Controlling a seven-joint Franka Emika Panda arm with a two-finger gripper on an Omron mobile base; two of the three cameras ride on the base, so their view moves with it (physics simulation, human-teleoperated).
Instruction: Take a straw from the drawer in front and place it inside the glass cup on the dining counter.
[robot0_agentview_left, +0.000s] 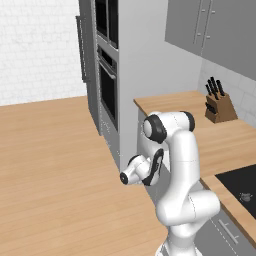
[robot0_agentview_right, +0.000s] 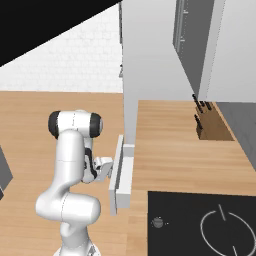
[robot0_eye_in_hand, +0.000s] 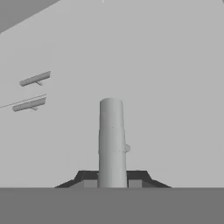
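hand (robot0_eye_in_hand: 112, 183) clamped on drawer handle (robot0_eye_in_hand: 112, 140) | drawer (robot0_agentview_right: 121, 180) partly out | handle: rigid, smooth bar, likely slippery; best gripped mid-length, pulled straight

The arm (robot0_agentview_left: 180, 165) is glossy white with dark, near-black joints. The drawer (robot0_agentview_right: 121, 175) has a light-grey front and a silver-grey bar handle (robot0_eye_in_hand: 112, 142), flanked by dark fingers (robot0_eye_in_hand: 89, 177). The surface (robot0_agentview_right: 170, 145) is light-brown wood with a faint grain, as is the floor (robot0_agentview_left: 50, 165). The knife block (robot0_agentview_left: 220, 107) is mid-brown with black handles. The cooktop (robot0_agentview_right: 200, 220) is black with thin white ring markings. The back wall (robot0_agentview_left: 37, 47) is white brick.
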